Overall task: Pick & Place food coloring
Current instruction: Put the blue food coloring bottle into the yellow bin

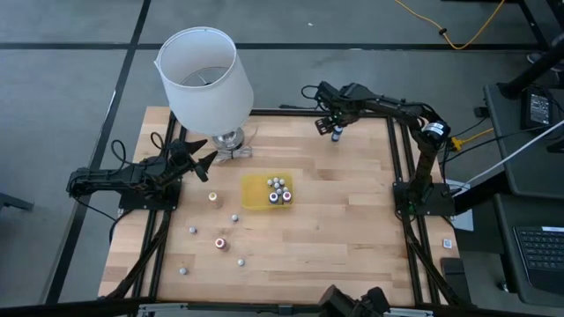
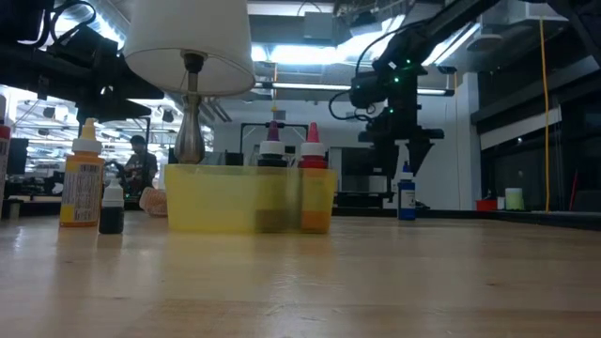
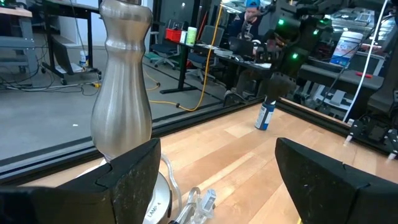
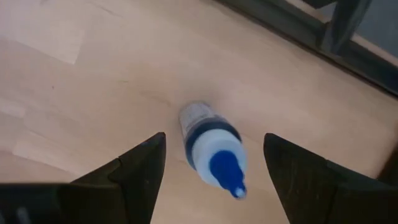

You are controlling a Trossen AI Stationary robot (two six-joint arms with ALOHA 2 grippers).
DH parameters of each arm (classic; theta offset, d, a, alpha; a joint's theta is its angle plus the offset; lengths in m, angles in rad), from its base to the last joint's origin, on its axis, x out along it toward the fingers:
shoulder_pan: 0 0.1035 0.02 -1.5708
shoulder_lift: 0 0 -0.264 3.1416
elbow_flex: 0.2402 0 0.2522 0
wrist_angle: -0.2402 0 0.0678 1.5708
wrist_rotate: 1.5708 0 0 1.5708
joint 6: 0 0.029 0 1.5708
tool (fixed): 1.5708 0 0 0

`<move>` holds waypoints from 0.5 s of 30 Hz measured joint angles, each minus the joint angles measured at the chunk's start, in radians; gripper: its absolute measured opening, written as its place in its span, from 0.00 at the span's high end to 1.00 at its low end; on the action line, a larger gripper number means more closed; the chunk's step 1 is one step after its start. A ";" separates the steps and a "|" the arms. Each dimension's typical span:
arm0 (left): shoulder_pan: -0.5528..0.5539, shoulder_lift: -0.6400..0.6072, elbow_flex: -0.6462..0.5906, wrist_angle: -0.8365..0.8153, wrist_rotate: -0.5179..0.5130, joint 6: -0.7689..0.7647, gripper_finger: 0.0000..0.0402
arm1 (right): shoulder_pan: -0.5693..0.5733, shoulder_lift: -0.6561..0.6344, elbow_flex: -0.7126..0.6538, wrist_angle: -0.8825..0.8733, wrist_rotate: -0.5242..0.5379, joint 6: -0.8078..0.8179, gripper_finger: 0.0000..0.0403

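One food coloring bottle with a blue top stands upright on its base near the table's far right corner. My right gripper hangs just above it, open and pointing down, one finger on either side of the blue top and touching nothing. Several more bottles stand in the flat yellow tray at mid-table. Others stand loose at the front left. My left gripper waits open at the left edge, level, beside the lamp's foot.
A lamp with a big white shade and a metal stem stands at the far left. Black rails run along the table's sides. Bare wood lies between the tray and the blue-topped bottle.
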 joint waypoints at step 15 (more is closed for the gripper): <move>0.000 0.000 0.000 0.000 0.000 0.000 0.22 | -0.006 0.000 -0.034 0.024 -0.010 -0.002 0.39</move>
